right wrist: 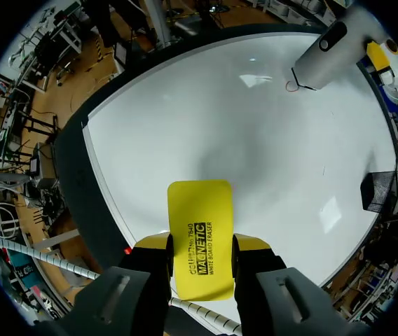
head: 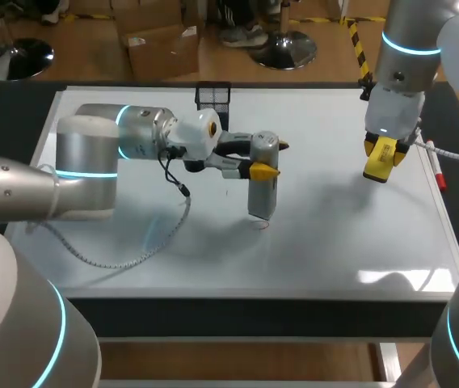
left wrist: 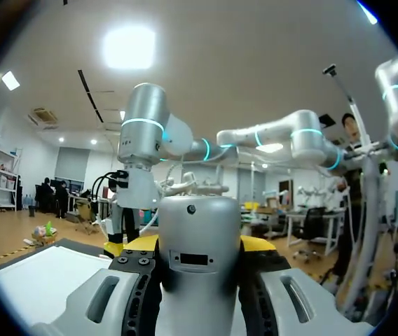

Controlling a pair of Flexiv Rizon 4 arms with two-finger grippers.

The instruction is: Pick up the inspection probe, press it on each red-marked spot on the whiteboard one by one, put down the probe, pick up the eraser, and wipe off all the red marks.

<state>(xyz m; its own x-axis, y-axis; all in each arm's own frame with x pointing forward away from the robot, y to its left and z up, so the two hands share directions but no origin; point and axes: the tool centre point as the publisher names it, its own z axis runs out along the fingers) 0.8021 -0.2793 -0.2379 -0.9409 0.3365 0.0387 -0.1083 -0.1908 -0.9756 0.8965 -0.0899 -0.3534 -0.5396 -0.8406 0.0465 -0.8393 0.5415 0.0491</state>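
The whiteboard (head: 334, 242) lies flat and covers most of the dark table (head: 213, 317). In the head view the left arm comes in from 9 o'clock. The left gripper (head: 260, 166) is clamped on the grey probe (head: 262, 187), a little to the 3 o'clock side of the board's middle. The probe stands nearly upright with its lower end a little above the board, right beside a small red mark (head: 263, 224).

In the left wrist view the probe (left wrist: 199, 245) fills the space between the yellow tips, and a finger presses on each side of it.

The right gripper (head: 379, 158) hangs above the board's 3 o'clock part, well apart from the probe. It grasps the yellow eraser (head: 377, 162). In the right wrist view the eraser (right wrist: 200, 234) sticks out ahead of the two fingers that pinch it, raised over the board (right wrist: 241, 133), with the probe (right wrist: 321, 57) and the red mark (right wrist: 292, 85) far ahead.

A black mesh basket (head: 213, 95) sits at the board's 12 o'clock edge. A red pen (head: 438, 173) lies along its 3 o'clock edge.
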